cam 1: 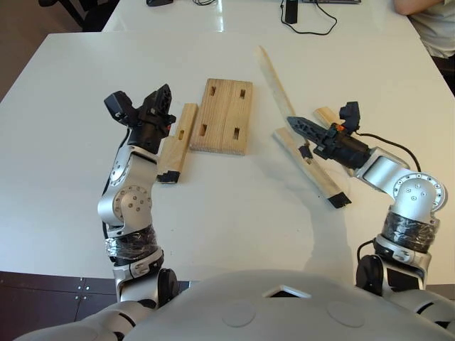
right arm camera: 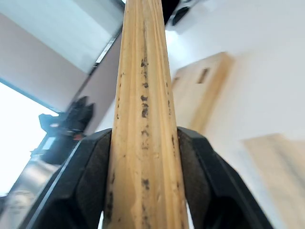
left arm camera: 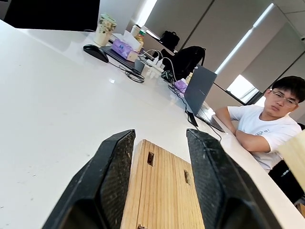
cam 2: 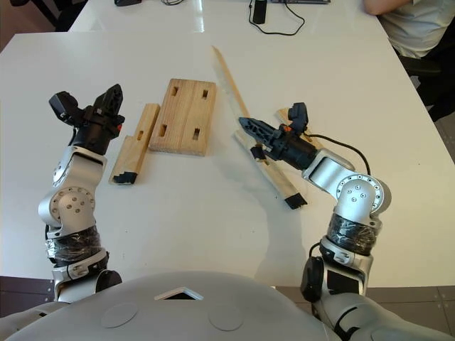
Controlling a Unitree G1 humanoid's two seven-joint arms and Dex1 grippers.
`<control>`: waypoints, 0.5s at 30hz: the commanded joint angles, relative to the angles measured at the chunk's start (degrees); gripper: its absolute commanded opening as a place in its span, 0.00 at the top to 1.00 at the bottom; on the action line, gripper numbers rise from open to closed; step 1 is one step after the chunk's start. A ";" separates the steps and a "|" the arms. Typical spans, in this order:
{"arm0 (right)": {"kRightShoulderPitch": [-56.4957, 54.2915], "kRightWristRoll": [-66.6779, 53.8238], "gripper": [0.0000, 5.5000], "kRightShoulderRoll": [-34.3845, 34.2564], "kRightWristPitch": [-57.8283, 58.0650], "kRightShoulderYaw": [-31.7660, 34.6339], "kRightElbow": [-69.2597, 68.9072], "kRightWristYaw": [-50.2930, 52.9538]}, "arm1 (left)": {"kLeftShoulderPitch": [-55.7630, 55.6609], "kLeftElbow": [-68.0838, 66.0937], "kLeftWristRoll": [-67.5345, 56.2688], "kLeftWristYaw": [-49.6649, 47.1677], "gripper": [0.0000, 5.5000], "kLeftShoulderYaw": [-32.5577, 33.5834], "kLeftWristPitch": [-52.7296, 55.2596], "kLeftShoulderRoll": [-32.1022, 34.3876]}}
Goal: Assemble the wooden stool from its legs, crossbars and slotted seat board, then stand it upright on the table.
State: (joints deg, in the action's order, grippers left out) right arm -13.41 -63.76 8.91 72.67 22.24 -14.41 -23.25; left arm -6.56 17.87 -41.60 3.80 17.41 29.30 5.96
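Seat board (cam 1: 222, 116) flat mid-table (cam 1: 71, 106), slots up, leg (cam 1: 179, 141) just beside its left edge, left gripper (cam 1: 163, 105) above that leg, fingers apart, empty, right gripper (cam 1: 296, 125) clamped on a leg, another leg (cam 1: 318, 172) lying beneath.

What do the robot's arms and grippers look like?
The left arm and right arm are silver with round joints and black-wrapped bases. The left gripper and right gripper are black, with tapered fingers. A black cable and orange spot mark the right wrist.
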 commanded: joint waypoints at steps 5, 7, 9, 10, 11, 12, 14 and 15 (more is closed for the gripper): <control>-8.85 4.11 0.63 -19.09 1.51 -14.06 3.43 23.36 | 2.82 -2.56 -0.18 7.34 0.64 -2.08 3.11 4.55; -11.91 5.88 0.63 -25.53 -2.81 -15.00 6.49 27.05 | 4.18 -1.31 -1.93 8.57 0.64 -1.10 4.07 5.17; -13.69 5.87 0.63 -29.72 -6.43 -14.50 10.33 29.92 | 5.40 0.42 -4.62 10.16 0.64 0.06 4.94 5.49; -13.82 5.28 0.63 -30.69 -7.81 -14.28 12.01 31.10 | 5.90 1.44 -6.33 11.24 0.64 0.42 5.28 5.59; -13.47 4.15 0.63 -31.22 -8.75 -13.72 13.06 32.20 | 6.22 2.53 -8.67 12.44 0.64 0.92 5.54 5.45; -12.99 2.87 0.63 -31.36 -9.36 -13.24 13.44 33.10 | 6.48 3.46 -11.56 13.21 0.64 1.86 5.72 5.07; -11.98 -1.25 0.63 -30.70 -9.20 -12.13 13.12 34.03 | 6.65 4.16 -21.51 12.80 0.64 5.77 5.90 3.15; -11.20 -4.23 0.63 -29.23 -7.72 -12.17 11.92 33.48 | 6.94 4.57 -26.44 12.00 0.64 6.78 6.07 2.02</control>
State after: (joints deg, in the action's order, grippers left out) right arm -23.65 -60.32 -9.55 65.57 7.44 -1.24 9.02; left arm -0.56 19.90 -55.39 16.25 19.85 34.15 10.32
